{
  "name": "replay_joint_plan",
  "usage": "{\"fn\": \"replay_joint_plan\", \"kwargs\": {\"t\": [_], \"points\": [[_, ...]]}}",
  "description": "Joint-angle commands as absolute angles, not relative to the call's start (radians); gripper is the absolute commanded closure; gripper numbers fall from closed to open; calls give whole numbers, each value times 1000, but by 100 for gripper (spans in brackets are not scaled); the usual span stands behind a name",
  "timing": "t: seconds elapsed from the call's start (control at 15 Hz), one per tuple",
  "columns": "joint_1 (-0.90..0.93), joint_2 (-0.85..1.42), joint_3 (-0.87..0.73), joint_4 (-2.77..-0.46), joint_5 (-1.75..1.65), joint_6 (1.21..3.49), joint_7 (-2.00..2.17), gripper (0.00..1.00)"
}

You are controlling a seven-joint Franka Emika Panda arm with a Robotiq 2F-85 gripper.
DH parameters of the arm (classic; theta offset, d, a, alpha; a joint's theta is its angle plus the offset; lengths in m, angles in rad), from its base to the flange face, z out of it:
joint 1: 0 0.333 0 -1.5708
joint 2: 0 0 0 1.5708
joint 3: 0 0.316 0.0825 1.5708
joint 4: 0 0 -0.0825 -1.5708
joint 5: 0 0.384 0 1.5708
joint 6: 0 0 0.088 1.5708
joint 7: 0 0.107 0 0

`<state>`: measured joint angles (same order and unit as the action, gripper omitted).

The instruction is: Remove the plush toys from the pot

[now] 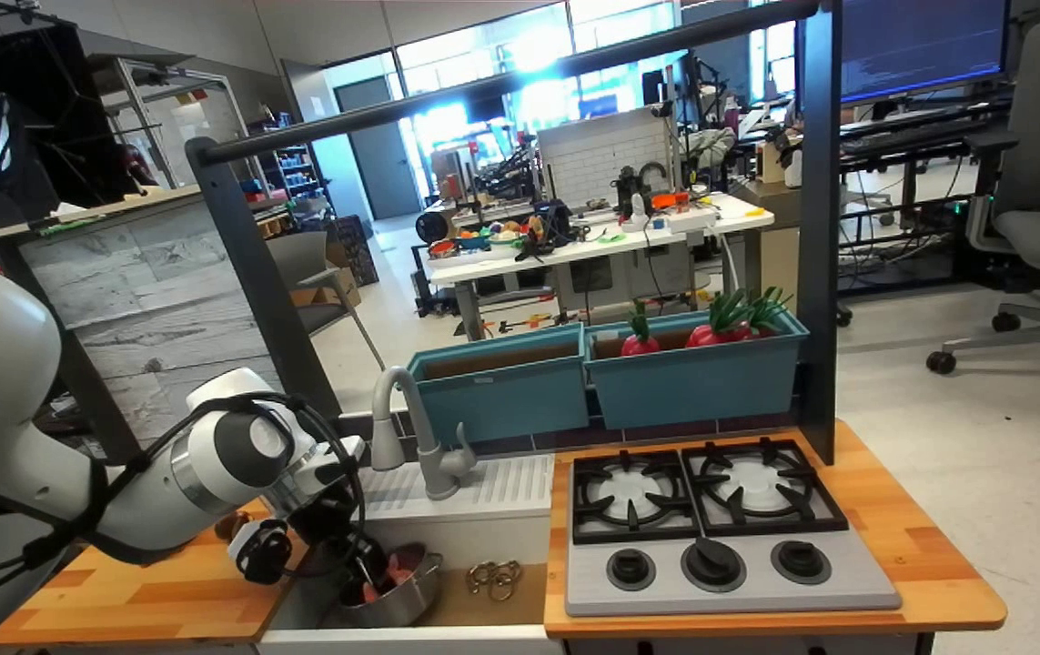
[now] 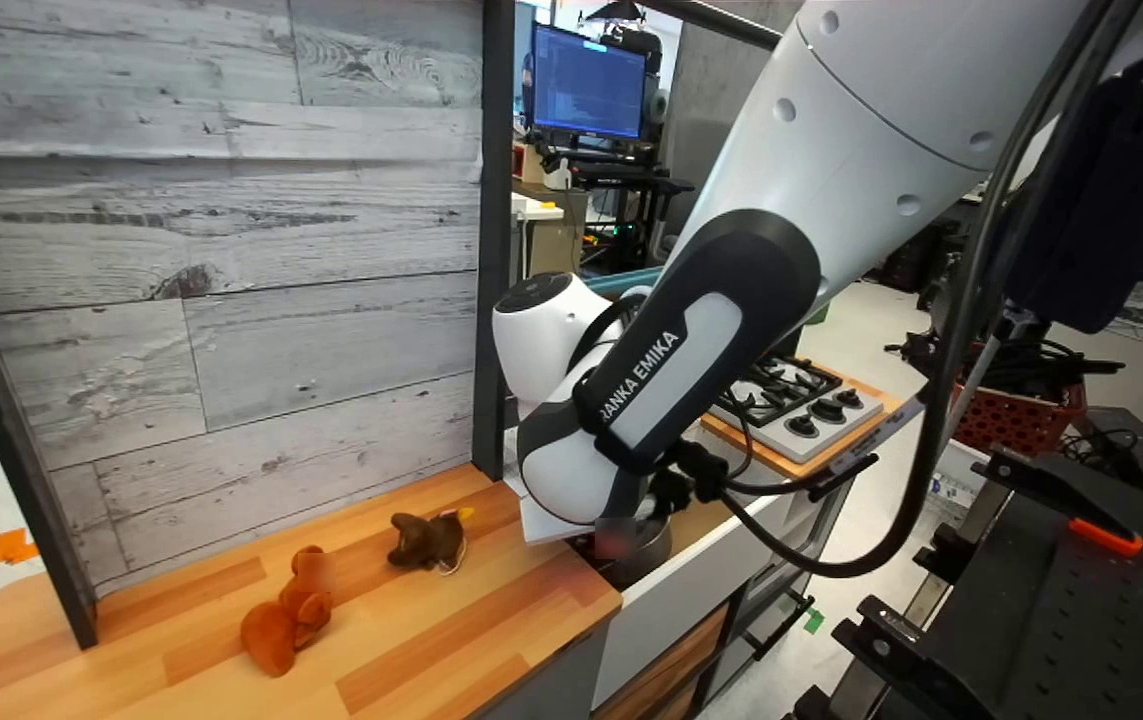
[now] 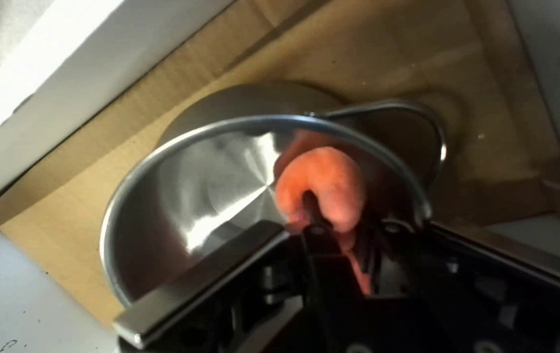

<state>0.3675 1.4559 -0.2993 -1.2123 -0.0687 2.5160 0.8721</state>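
Plush toy (image 3: 336, 181) in pot (image 3: 221, 193) in sink (image 1: 483, 539); two toys (image 2: 297, 612) on countertop (image 2: 421, 640).

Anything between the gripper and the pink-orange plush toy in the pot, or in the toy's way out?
Nothing visible blocks the gripper: part of the pink-orange plush toy lies between its fingers. The pot is open on top; only its wall rings the toy, so lifting straight up looks safest.

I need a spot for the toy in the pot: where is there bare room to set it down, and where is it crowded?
The wooden counter is bare between the brown toy, its front edge and the sink; so is the wood strip outside the stove. Crowded: the pot, where the gripper is at the orange-pink toy.
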Motion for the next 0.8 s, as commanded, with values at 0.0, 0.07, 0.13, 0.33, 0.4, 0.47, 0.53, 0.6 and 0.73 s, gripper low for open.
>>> {"fn": "replay_joint_plan", "kwargs": {"t": [0.0, 0.07, 0.13, 0.33, 0.4, 0.47, 0.53, 0.6, 0.73], "points": [[405, 1384, -302, -1328, -77, 2721, 880, 99], [415, 1353, -304, -1379, -77, 2769, 877, 98], [424, 1313, -304, -1439, -77, 2815, 871, 99], [427, 1204, -291, -1598, -78, 2961, 831, 98], [430, 1176, -282, -1633, -57, 3008, 799, 98], [432, 1137, -269, -1679, -54, 3039, 774, 98], [444, 1101, -265, -1722, -50, 3071, 757, 98], [450, 1064, -261, -1771, -46, 3092, 737, 98], [452, 1002, -244, -1839, -33, 3148, 686, 98]]}}
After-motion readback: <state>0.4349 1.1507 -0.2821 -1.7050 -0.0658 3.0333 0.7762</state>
